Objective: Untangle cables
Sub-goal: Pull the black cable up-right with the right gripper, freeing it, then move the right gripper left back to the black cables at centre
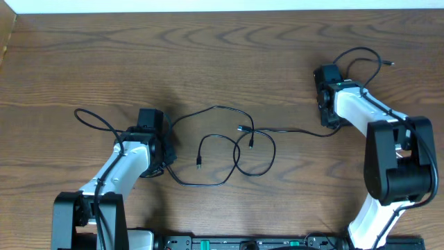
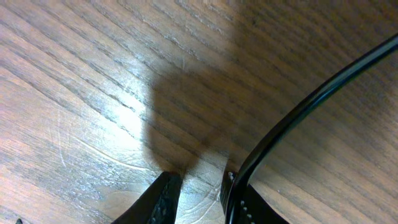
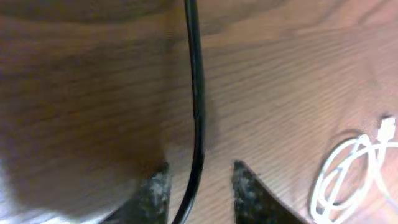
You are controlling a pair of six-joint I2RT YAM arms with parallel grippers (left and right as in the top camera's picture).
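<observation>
**Tech A:** Surface and materials, L to R?

**Tech B:** Tabletop [image 1: 222, 48]: dark brown wood grain, matte, flat. Black cables [image 1: 251, 142]: thin, round-section, flexible. They lie in overlapping loops at centre, btwn the two arms, w/ small plug ends inside the loops.

**Tech A:** L side: arm pose, gripper?

**Tech B:** Left arm [image 1: 125, 160]: white shell, black joints. It reaches from the near edge up and to the R, wrist tipped down. Left gripper [image 1: 165, 147] sits at the L edge of the loops. In the wrist view, the left gripper [image 2: 200, 196] is low over the wood. Its fingers [image 2: 163, 199] are black and set at a narrow gap, w/ bare wood visible btwn them. One strand [image 2: 298, 109] curves in from upper R and runs against the R-hand finger. It is not pinched across both fingers.

**Tech A:** R side?

**Tech B:** A single strand [image 1: 298, 130] leaves the loops and runs R to the right gripper [image 1: 330, 123]. Right arm [image 1: 361, 111] is folded, forearm angled toward centre, wrist down. In the wrist view, the right gripper [image 3: 199, 169] has its jaws apart at a modest gap. The strand [image 3: 196, 81] passes lengthwise through the gap, flat on the wood, nearer the L-hand finger. Contact can't be told. Nothing is clamped.

**Tech A:** White cable pos.?

**Tech B:** White cable [image 3: 336, 163]: short, glossy, in a few loose loops w/ a small plug at one end. It lies on the tabletop near the right gripper, to its R in the wrist view, apart from the black strand. Can't make it out in the overhead view.
</observation>
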